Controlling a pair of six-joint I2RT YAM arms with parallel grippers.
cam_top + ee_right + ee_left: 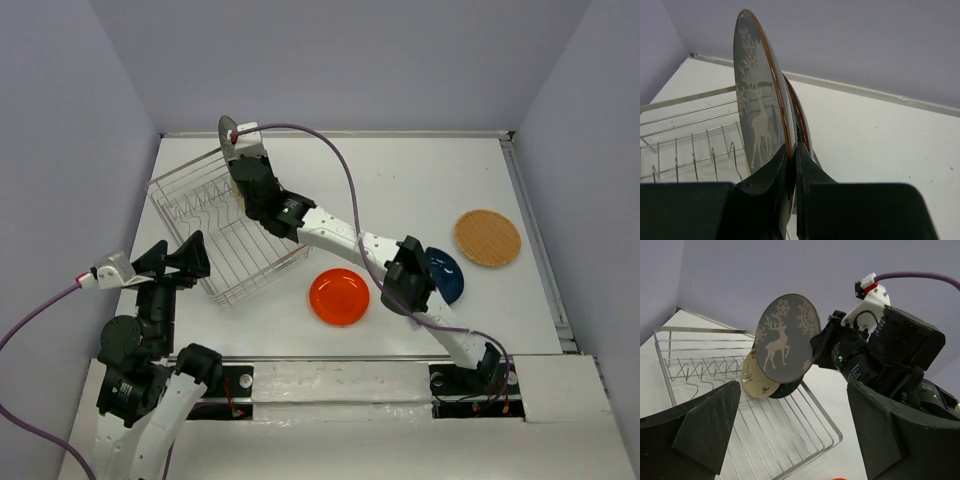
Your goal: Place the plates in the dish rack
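Right wrist, right gripper (794, 152) pinching upright deer plate (752, 100), edge-on, near dish rack (690, 98)

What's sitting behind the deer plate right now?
Behind the deer plate, a cream plate and the edge of a darker plate show; the rest of both is covered.

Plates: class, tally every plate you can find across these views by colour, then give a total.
grey deer-print plate: 1
cream plate: 1
dark teal plate: 1
orange plate: 1
tan woven plate: 1
dark blue plate: 1
Total: 6
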